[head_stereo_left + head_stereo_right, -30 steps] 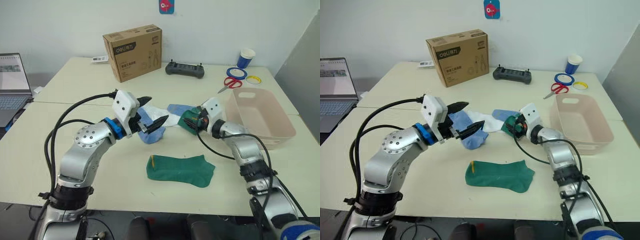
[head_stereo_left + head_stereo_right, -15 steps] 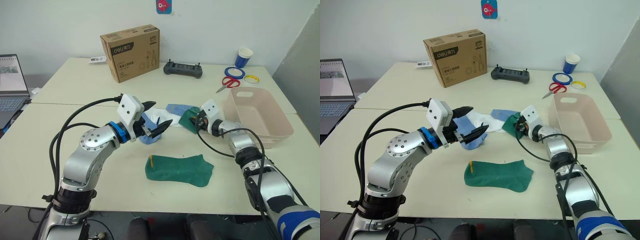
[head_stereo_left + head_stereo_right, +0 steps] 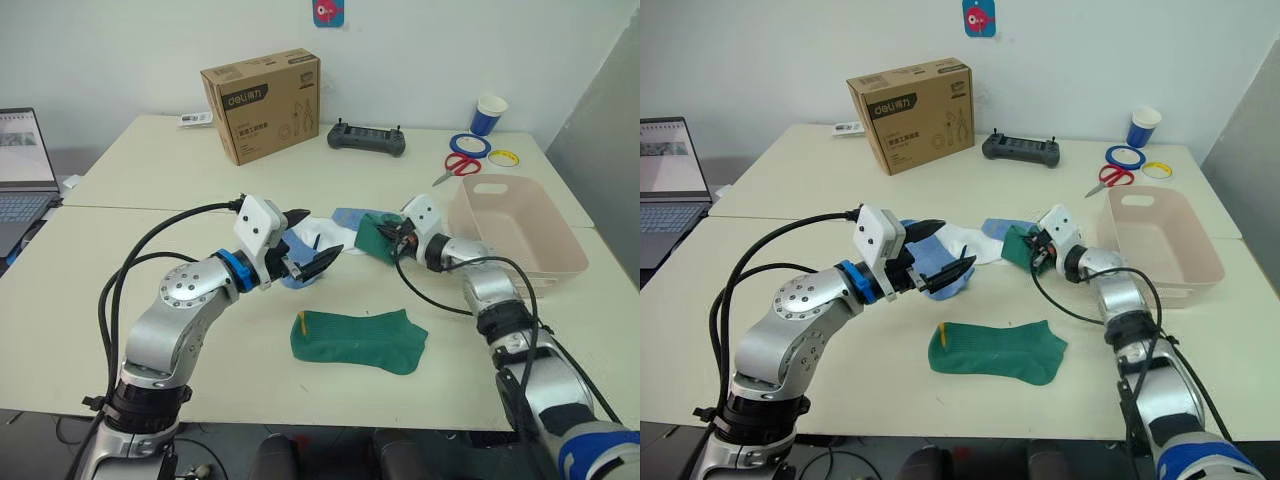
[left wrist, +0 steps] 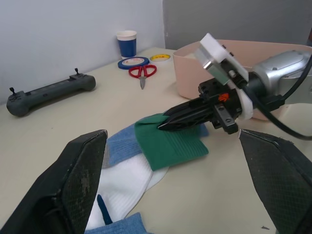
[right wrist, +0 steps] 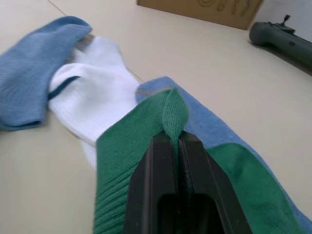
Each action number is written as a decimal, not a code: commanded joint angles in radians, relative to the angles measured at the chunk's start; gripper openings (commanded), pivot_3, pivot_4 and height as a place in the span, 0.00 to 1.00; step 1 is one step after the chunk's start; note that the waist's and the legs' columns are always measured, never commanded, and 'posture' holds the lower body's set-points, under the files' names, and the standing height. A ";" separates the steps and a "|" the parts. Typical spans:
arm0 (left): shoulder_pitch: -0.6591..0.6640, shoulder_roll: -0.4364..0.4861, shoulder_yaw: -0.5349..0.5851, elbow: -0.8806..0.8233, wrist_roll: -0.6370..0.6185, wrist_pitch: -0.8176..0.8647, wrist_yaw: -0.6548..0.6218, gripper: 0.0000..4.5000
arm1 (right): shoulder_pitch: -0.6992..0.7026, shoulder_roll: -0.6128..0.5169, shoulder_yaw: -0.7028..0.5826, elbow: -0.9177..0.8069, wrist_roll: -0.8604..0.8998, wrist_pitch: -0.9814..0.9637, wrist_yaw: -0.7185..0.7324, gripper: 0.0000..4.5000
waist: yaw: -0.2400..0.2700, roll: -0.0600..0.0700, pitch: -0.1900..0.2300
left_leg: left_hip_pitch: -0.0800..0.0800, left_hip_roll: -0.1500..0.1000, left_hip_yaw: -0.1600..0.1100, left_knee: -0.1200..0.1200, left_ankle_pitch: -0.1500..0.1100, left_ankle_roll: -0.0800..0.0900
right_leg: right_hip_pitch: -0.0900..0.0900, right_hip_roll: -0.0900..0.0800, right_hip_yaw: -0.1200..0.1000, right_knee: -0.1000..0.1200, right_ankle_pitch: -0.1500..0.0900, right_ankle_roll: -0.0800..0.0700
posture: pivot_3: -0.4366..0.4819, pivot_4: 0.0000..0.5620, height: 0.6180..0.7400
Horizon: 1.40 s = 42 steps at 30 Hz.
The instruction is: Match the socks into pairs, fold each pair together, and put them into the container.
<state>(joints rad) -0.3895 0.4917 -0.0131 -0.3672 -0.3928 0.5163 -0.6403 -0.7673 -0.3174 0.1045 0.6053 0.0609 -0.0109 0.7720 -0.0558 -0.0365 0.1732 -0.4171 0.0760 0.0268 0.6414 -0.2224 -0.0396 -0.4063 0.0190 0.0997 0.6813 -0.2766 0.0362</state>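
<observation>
Socks: green one [image 5: 146,126] now pinched in right gripper [image 5: 174,141] jaws | left gripper [image 3: 308,240] jaws spread, moved nearer the pile | pairing with flat green sock [image 3: 360,340] likely next

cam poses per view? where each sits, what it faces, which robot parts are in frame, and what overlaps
Left and right eye views: on the head, looking forward and down at the beige table; both arms in frame.
Left wrist view: along the open left gripper, facing the right gripper and pale pink plastic basin.
Right wrist view: along the right gripper's fingers, shut on a dark green fabric sock.
Shared: that sock and the right gripper.
</observation>
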 commanded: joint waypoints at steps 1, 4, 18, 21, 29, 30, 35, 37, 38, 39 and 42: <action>0.010 0.008 0.014 -0.051 -0.009 -0.002 0.003 1.00 | 0.058 -0.057 0.039 -0.193 0.007 -0.064 0.114 0.00 | 0.000 0.000 0.000 | 0.000 0.000 0.000 0.000 0.000 0.000 | 0.000 0.000 0.000 0.000 0.000 0.000 | 0.48 0.27 1.00; 0.023 0.015 0.024 -0.074 -0.031 0.019 -0.002 1.00 | 0.117 -0.094 0.053 -0.299 0.044 -0.045 0.193 0.00 | 0.000 0.000 0.000 | 0.000 0.000 0.000 0.000 0.000 0.000 | 0.000 0.000 0.000 0.000 -0.001 0.002 | 0.48 0.27 1.00; 0.062 0.100 0.040 -0.072 -0.134 0.122 -0.101 1.00 | 0.536 -0.358 0.109 -0.888 0.232 0.023 0.473 0.00 | 0.006 0.000 0.000 | 0.001 0.000 -0.001 0.001 0.000 0.000 | 0.001 0.000 0.000 0.000 -0.003 0.005 | 0.48 0.27 1.00; 0.055 0.114 0.010 -0.052 -0.114 0.121 -0.122 1.00 | 0.569 -0.391 0.119 -0.863 0.211 0.007 0.492 0.00 | 0.006 0.000 0.000 | 0.001 0.000 0.000 0.002 0.000 0.000 | 0.001 -0.001 0.000 0.000 -0.003 0.005 | 0.48 0.27 1.00; -0.029 0.101 -0.115 0.097 0.009 0.014 -0.177 1.00 | 0.602 -0.423 0.084 -0.863 0.236 0.029 0.491 0.39 | 0.008 0.000 0.000 | 0.001 -0.001 0.000 0.003 0.000 0.000 | 0.001 0.000 0.000 0.000 -0.002 0.005 | 0.48 0.27 1.00; -0.041 0.096 -0.125 0.119 0.020 0.003 -0.181 1.00 | 0.611 -0.436 0.066 -0.877 0.253 0.053 0.487 0.47 | 0.008 0.000 0.000 | 0.001 -0.001 0.000 0.003 0.000 0.000 | 0.001 0.000 0.000 0.000 -0.003 0.005 | 0.48 0.27 1.00; -0.118 0.050 -0.176 0.271 0.088 -0.086 -0.210 1.00 | 0.685 -0.535 -0.019 -0.992 0.385 0.254 0.482 0.75 | 0.021 0.000 0.000 | 0.001 -0.001 0.000 0.002 0.000 0.000 | 0.001 0.000 0.000 0.000 -0.003 0.005 | 0.48 0.27 1.00; -0.150 0.022 -0.192 0.326 0.110 -0.114 -0.221 1.00 | 0.711 -0.560 -0.049 -1.039 0.436 0.328 0.467 0.75 | 0.025 0.000 0.000 | 0.001 -0.001 -0.001 0.003 0.000 0.000 | 0.001 0.000 0.000 0.000 -0.003 0.005 | 0.48 0.27 1.00; -0.175 0.002 -0.206 0.366 0.127 -0.135 -0.223 1.00 | 0.722 -0.562 -0.066 -1.062 0.469 0.372 0.446 0.75 | 0.026 0.000 0.000 | 0.001 -0.001 -0.001 0.003 0.000 0.000 | 0.001 0.000 0.000 0.000 -0.003 0.005 | 0.48 0.27 1.00; -0.203 -0.022 -0.222 0.414 0.148 -0.160 -0.223 1.00 | 0.732 -0.559 -0.078 -1.078 0.485 0.396 0.425 0.75 | 0.027 0.000 0.000 | 0.001 -0.001 -0.001 0.003 0.000 0.000 | 0.002 0.000 0.000 0.000 -0.003 0.005 | 0.48 0.27 1.00; -0.281 -0.093 -0.258 0.559 0.207 -0.225 -0.221 1.00 | 0.760 -0.549 -0.059 -1.086 0.418 0.355 0.394 0.75 | 0.027 -0.001 0.000 | 0.000 -0.003 -0.001 0.003 0.000 0.000 | 0.002 -0.001 0.000 -0.001 -0.003 0.006 | 0.48 0.27 1.00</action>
<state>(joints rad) -0.6379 0.4145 -0.2568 0.1505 -0.2174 0.3394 -0.8616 -0.0131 -0.8684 0.0535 -0.4546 0.4927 0.3597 1.1807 -0.0288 -0.0370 0.1736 -0.4172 0.0728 0.0256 0.6448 -0.2224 -0.0396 -0.4046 0.0181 0.1001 0.6805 -0.2794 0.0418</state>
